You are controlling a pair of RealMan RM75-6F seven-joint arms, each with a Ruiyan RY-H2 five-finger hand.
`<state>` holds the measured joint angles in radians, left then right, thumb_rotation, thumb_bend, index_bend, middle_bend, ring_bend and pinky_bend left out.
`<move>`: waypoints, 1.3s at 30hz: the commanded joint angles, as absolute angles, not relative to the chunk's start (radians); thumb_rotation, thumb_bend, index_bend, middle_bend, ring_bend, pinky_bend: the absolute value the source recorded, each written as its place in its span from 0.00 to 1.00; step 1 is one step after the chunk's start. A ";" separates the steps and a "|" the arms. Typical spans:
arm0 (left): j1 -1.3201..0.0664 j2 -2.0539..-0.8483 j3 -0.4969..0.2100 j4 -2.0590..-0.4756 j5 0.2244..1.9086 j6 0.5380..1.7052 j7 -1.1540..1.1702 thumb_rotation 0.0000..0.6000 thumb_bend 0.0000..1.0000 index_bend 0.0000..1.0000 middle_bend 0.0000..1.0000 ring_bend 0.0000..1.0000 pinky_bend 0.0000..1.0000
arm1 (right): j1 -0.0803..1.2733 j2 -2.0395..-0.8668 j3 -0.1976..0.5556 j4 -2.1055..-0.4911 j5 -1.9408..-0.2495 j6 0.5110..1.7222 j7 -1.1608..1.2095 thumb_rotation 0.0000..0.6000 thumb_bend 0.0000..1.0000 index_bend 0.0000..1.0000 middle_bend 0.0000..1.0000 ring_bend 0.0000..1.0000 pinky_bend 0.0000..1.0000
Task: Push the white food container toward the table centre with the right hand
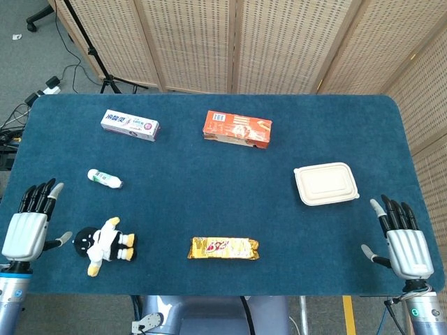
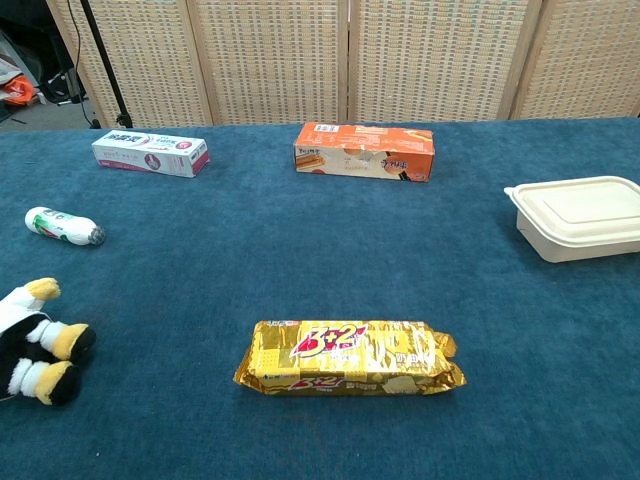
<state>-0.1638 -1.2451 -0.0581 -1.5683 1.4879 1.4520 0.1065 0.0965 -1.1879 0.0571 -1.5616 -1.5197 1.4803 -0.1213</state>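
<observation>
The white food container (image 1: 326,184) sits lid-on at the right side of the blue counter (image 1: 209,174), w/ bare cloth toward the middle. Right hand (image 1: 401,241) is near it, fingers wide, holding nothing; left hand (image 1: 29,225) too. Orange box (image 1: 237,130) & yellow snack pack (image 1: 223,248) lie well apart from it.

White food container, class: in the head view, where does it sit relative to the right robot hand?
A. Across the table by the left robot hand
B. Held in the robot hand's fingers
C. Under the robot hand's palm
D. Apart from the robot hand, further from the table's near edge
D: the white food container lies closed on the cloth, with bare blue cloth between it and the open right robot hand at the near edge.
</observation>
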 commanded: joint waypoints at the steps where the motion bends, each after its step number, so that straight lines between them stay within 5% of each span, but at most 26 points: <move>1: -0.166 -1.241 -0.056 -1.573 1.485 1.442 0.095 1.00 0.11 0.00 0.00 0.00 0.03 | 0.096 -1.188 0.057 -1.562 -1.520 1.480 -0.121 1.00 0.26 0.02 0.00 0.00 0.04; 12: -0.174 -1.171 -0.041 -1.664 1.460 1.359 -0.128 1.00 0.11 0.00 0.00 0.00 0.03 | 0.100 -1.197 0.070 -1.553 -1.516 1.489 -0.097 1.00 0.25 0.02 0.00 0.00 0.04; 19: -0.171 -1.162 -0.054 -1.633 1.485 1.393 -0.203 1.00 0.11 0.00 0.00 0.00 0.03 | 0.129 -1.198 0.085 -1.565 -1.509 1.439 0.123 1.00 0.25 0.02 0.00 0.00 0.04; 39: -0.148 -1.220 -0.069 -1.562 1.571 1.536 -0.164 1.00 0.10 0.00 0.00 0.00 0.03 | 0.382 -0.968 0.207 -1.721 -1.216 0.877 0.507 1.00 0.25 0.02 0.00 0.00 0.04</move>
